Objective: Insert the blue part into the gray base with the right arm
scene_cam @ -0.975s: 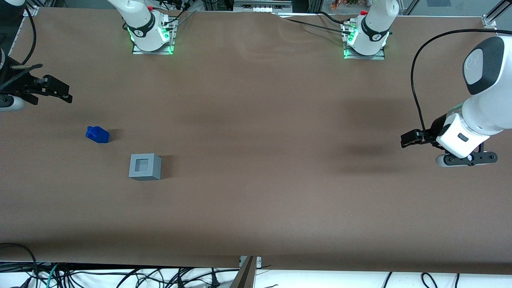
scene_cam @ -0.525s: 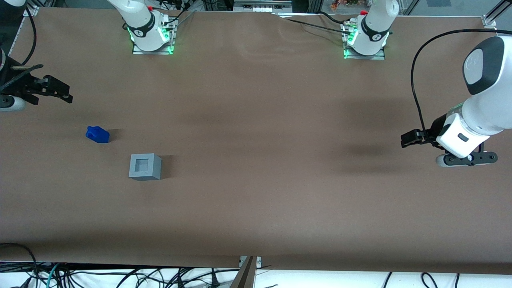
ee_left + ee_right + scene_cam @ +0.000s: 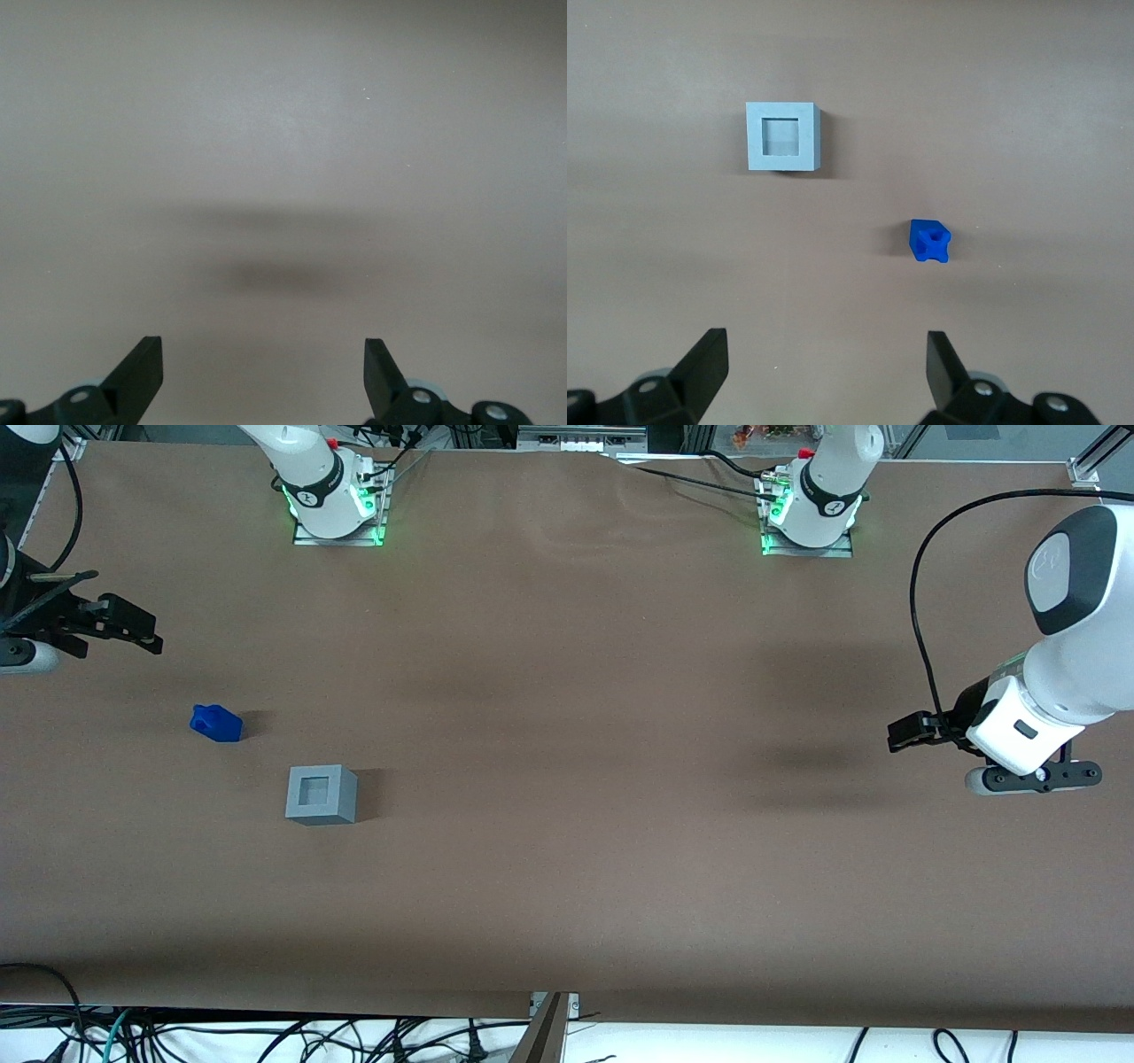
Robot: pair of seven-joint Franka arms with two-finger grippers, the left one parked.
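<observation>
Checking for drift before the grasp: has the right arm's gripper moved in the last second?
No: the gripper, fingers open, stayed practically still; the gray base stayed put.

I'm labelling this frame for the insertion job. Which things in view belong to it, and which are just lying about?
Belong to the job:
- blue part, lying on the table, apart from the base
- gray base, recess up and empty
- right arm's gripper, open, above the table at the working arm's end

Lying about:
- cables below the table edge
</observation>
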